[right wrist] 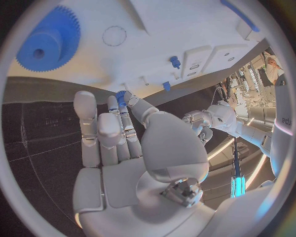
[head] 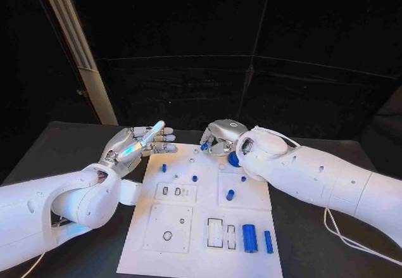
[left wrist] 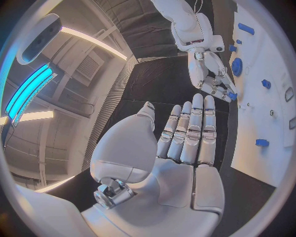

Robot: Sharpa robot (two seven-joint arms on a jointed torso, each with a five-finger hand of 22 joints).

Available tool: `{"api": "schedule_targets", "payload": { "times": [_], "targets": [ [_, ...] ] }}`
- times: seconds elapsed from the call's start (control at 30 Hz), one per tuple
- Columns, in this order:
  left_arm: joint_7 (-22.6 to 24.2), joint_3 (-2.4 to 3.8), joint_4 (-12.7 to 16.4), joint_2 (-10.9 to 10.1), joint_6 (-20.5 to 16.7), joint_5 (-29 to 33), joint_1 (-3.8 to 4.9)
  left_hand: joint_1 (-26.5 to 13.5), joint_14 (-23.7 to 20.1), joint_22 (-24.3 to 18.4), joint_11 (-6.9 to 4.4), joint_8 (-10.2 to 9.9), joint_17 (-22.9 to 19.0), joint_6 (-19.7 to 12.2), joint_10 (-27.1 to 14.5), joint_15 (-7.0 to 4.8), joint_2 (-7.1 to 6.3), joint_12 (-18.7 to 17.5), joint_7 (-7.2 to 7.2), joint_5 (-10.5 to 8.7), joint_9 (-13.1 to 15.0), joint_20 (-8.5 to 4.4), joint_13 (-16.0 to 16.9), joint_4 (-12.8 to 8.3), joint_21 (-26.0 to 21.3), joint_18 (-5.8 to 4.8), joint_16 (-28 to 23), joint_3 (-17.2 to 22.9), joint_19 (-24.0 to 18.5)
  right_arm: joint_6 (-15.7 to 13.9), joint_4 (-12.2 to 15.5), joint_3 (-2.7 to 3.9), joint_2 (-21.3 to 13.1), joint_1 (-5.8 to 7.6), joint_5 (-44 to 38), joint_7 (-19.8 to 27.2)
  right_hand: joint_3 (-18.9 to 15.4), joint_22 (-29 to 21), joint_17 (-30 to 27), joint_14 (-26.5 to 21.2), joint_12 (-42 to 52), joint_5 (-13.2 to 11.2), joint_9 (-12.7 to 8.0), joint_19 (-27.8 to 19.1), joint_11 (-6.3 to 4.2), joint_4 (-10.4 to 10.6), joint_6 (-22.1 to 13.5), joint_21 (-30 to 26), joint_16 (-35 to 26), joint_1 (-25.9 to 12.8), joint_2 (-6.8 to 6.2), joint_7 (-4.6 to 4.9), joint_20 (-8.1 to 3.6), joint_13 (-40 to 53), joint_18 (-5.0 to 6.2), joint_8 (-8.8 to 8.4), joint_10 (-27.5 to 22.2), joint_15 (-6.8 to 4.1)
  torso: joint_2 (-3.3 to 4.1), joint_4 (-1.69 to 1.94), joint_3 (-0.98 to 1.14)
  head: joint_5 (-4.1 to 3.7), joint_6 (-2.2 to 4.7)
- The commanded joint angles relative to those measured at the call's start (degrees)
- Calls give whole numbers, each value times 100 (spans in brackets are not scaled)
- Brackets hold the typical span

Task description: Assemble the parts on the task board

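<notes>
Right robot hand [right wrist: 117, 133] pinching, seemingly, small gear [right wrist: 121, 96] (blue)

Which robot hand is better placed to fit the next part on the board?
Probably the right robot hand: it already pinches a small blue gear over the task board's far edge, while the left robot hand hangs flat and empty beside it.

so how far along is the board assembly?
Early. Seated: several small blue pegs standing on the task board. In hand: right hand pinches a small blue gear in its fingers. Left: large blue gear and two blue bars lying loose; left hand empty.
</notes>
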Motion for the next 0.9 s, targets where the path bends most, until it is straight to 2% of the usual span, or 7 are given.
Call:
{"api": "schedule_targets", "payload": {
  "times": [0.03,0.1,0.43,0.67,0.9],
  "targets": [
    [-2,4,19,16,98,-26,20,28,-16,-8,19,-36,6,-24,-15,31,10,-32,76,25,-5,18,-7,-21,-31,33,-12,-13,33,79,-89,5,88,22,-67,-66,-9,10,9,22,2,-26,8,-38,13,33,7,32,18,-39,-6,-10,-3,-6,-37,-11,-25,-35,45,34,-26,-27,10],
    [-7,4,19,22,101,-26,24,28,-16,-8,19,-36,6,-24,-15,31,10,-32,76,25,-5,18,-7,-21,-31,33,-12,-13,33,162,-129,5,135,25,-84,-65,1,21,19,24,2,-29,6,-38,16,47,0,42,29,-44,-20,-7,-2,-6,-38,-15,-35,-33,49,43,-31,-35,5],
    [-21,4,5,31,106,-26,34,36,-16,-10,19,-38,7,-25,-17,32,11,-35,76,25,-5,18,-7,-27,-33,34,-16,-11,34,458,-199,4,247,30,-130,-51,7,32,29,25,5,-36,6,-38,18,66,-2,53,40,-56,-38,-5,1,-5,-40,-16,-38,-30,52,32,-23,0,-25],
    [-30,4,0,32,113,-26,39,36,-16,-10,19,-38,7,-25,-17,32,11,-35,76,25,-5,18,-7,-27,-33,34,-16,-11,34,506,-188,4,263,30,-176,-62,10,29,33,25,7,-37,7,-43,19,80,-1,54,46,-65,-47,-5,2,-4,-39,-15,-38,-29,58,29,-20,12,-26],
    [-36,4,-11,43,120,-26,42,36,-16,-10,19,-38,7,-25,-17,32,11,-35,76,25,-5,18,-7,-27,-33,34,-16,-11,34,430,-216,3,303,30,-209,-74,23,14,20,18,2,-38,3,-62,25,115,-22,53,48,-81,-85,1,7,-7,-36,-23,-64,-23,64,32,-22,9,-17]
  ]
}}
